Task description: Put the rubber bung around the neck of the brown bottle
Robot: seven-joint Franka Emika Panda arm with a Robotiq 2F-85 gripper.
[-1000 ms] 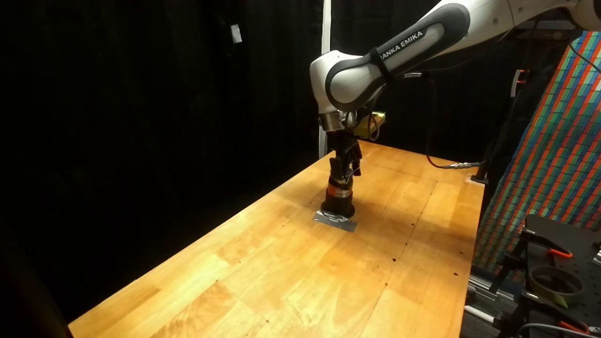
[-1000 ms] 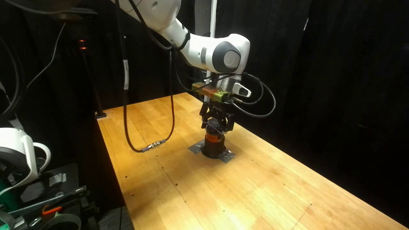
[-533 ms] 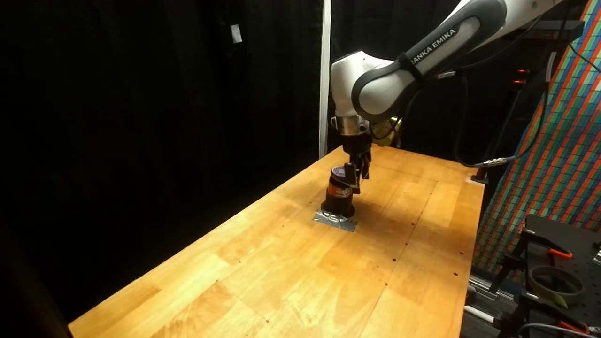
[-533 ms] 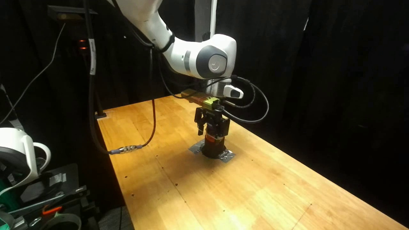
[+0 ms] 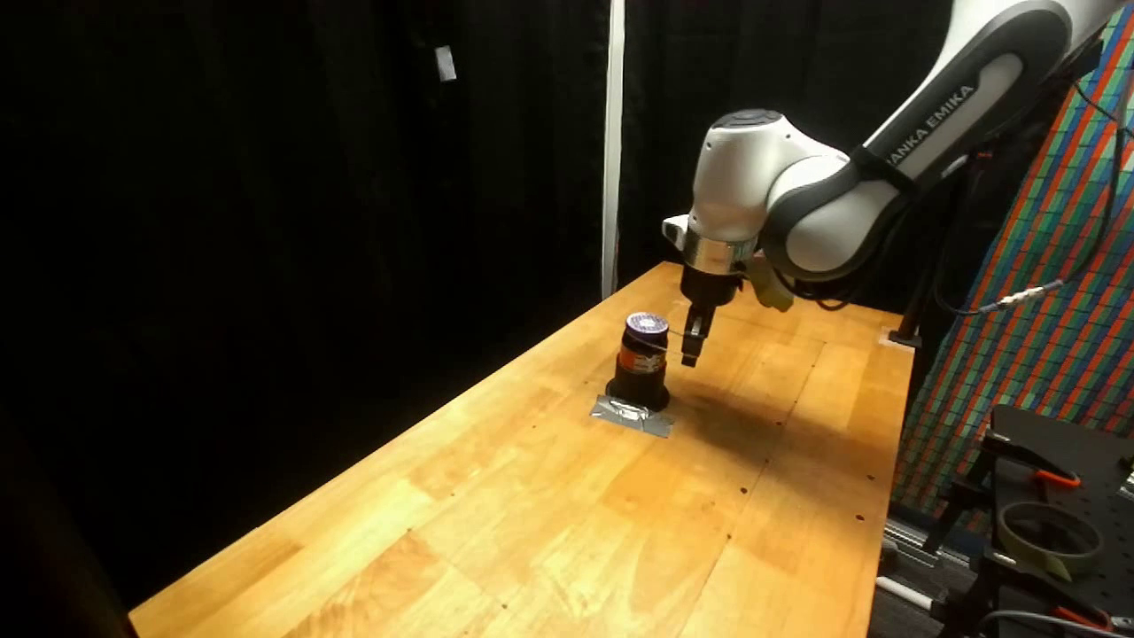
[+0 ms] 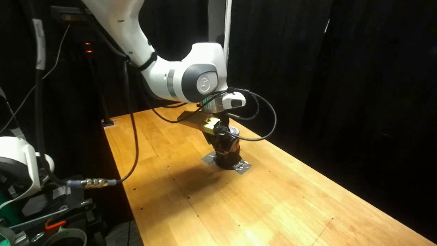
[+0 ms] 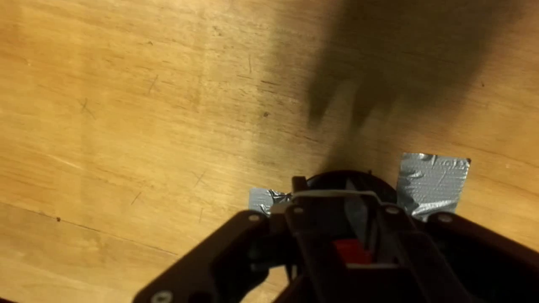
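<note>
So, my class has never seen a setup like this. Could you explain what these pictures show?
This is a single robot arm, ending in a black pincer. The exterior views are taken from outside the robot, the wrist view from the arm itself, looking past the pincer. On the wooden table stands a dark bottle, its black base apparently held by silver tape. The pincer is beside the bottle, not gripping it. A thin pale band crosses the pincer in the wrist view; in an exterior view it seems to stretch to the bottle, near its pale top.
</note>
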